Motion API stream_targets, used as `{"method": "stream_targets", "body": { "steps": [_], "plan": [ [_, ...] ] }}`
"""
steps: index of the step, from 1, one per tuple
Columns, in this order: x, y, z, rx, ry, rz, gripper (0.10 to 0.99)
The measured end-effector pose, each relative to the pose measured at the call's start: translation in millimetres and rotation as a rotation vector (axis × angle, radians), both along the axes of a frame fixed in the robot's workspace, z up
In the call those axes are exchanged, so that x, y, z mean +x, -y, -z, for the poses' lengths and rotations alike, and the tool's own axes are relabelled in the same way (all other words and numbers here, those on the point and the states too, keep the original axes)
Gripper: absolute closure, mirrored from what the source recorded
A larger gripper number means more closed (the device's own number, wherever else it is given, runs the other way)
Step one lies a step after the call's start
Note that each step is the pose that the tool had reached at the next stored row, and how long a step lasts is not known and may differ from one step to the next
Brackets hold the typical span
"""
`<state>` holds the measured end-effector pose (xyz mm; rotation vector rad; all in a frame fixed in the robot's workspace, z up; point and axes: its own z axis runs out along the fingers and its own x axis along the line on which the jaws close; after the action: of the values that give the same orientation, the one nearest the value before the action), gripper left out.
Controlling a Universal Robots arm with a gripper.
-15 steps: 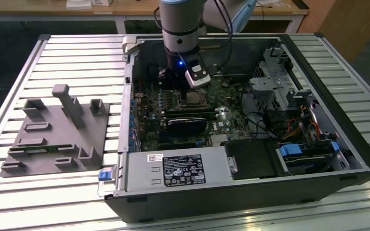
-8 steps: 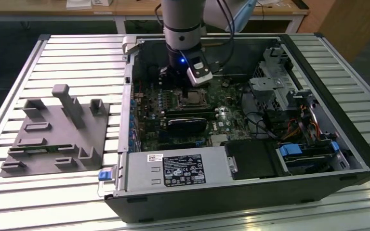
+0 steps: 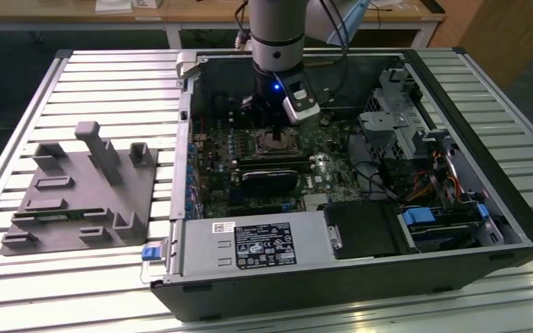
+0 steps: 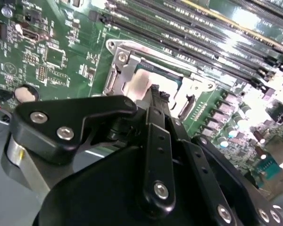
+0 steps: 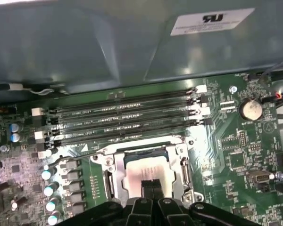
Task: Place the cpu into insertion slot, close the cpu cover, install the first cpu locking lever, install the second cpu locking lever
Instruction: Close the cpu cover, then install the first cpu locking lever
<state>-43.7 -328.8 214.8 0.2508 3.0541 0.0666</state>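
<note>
First wrist view: clenched fingertips over the seated cpu

The gripper (image 5: pixel 151 187) is seen clenched, its fingertips (image 5: pixel 145 186) pressed together with nothing held between them, and poised at the edge of the cpu (image 5: pixel 144 170). The cpu is lodged flat in the slot (image 3: pixel 275 142), with the cover (image 5: pixel 179 153) laid as a silver frame around it. Whether tips and chip are touching cannot be told. In the exterior view the slot is found at 12 o'clock from the black card (image 3: pixel 268 182), and the grey fixture (image 3: pixel 81 194) at 9 o'clock from the case (image 3: pixel 498 187). The locking levers cannot be made out with certainty.

The step in hand is judged to be the closing of the cover. It is done well if pressure is applied lightly and square to the board (image 5: pixel 245 141), on the frame and not on the chip's face, so that nothing is tilted or scraped. The memory slots (image 5: pixel 122 117), just beside the cover, are best left untouched.
</note>
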Motion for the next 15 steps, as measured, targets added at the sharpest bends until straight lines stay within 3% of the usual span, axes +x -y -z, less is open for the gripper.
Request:
{"method": "stream_targets", "body": {
  "steps": [7, 15],
  "plan": [
    [0.0, 0.0, -13.1, 0.000, 0.0000, 0.000, 0.980],
    [-0.1, 0.0, -14.4, 0.000, -0.0001, 0.000, 0.980]
  ]
}}
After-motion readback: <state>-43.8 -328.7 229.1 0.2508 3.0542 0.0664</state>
